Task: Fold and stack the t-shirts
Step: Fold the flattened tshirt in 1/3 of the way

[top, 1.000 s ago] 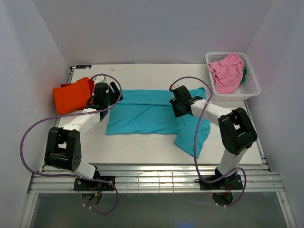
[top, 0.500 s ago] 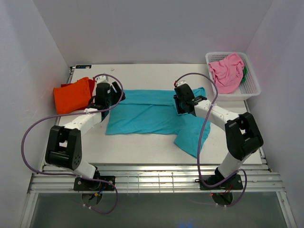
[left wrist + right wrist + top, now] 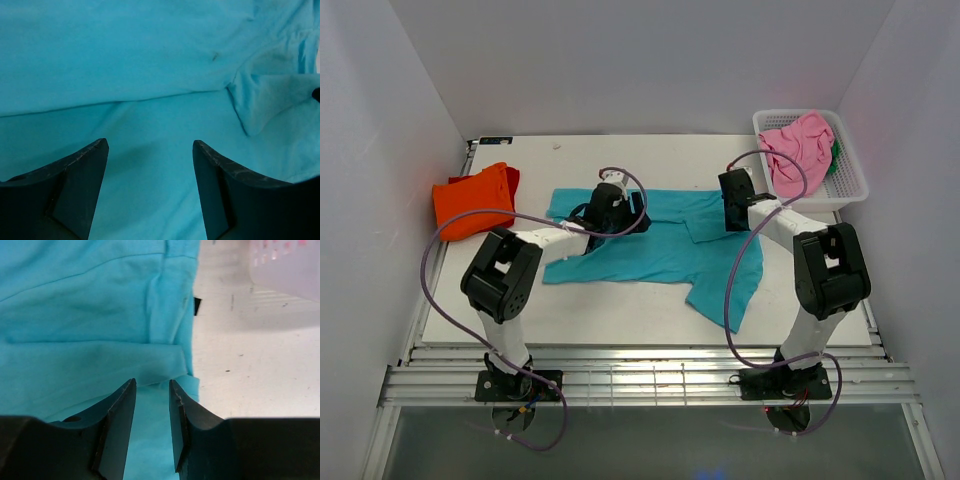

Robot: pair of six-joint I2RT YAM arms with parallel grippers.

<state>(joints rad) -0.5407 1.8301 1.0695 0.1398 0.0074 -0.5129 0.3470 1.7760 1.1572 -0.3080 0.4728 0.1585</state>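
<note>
1. At the upper left of the top view, the orange t-shirt [image 3: 472, 200] lies as a compact folded bundle on the counter [image 3: 620, 310]. I judge it finished, and the likely base of the stack.
2. Across the middle of that view the teal t-shirt [image 3: 650, 245] lies mostly flat on the counter, with one sleeve trailing toward the lower right. A folded edge runs along its upper part, so its folding looks begun but far from complete.
3. The left pincer [image 3: 150, 145] hangs over the teal cloth left of centre, its fingers spread wide with nothing between them.
4. The right pincer [image 3: 152, 385] sits low at the teal shirt's right edge, beside bare counter. Its fingers stand a narrow gap apart with cloth showing beneath: released, gripping nothing.
5. At the upper right, the white lattice basket [image 3: 850, 190] holds the pink t-shirt [image 3: 795, 150], crumpled and heaped above the rim. A bit of green cloth [image 3: 836, 158] is tucked at its right side; how much lies under the pink I cannot tell.
6. What is left, as I judge it:
   - finish folding the teal shirt and set it on the orange one;
   - lift out, fold and stack the pink shirt;
   - do the same with whatever the green proves to be.
</note>
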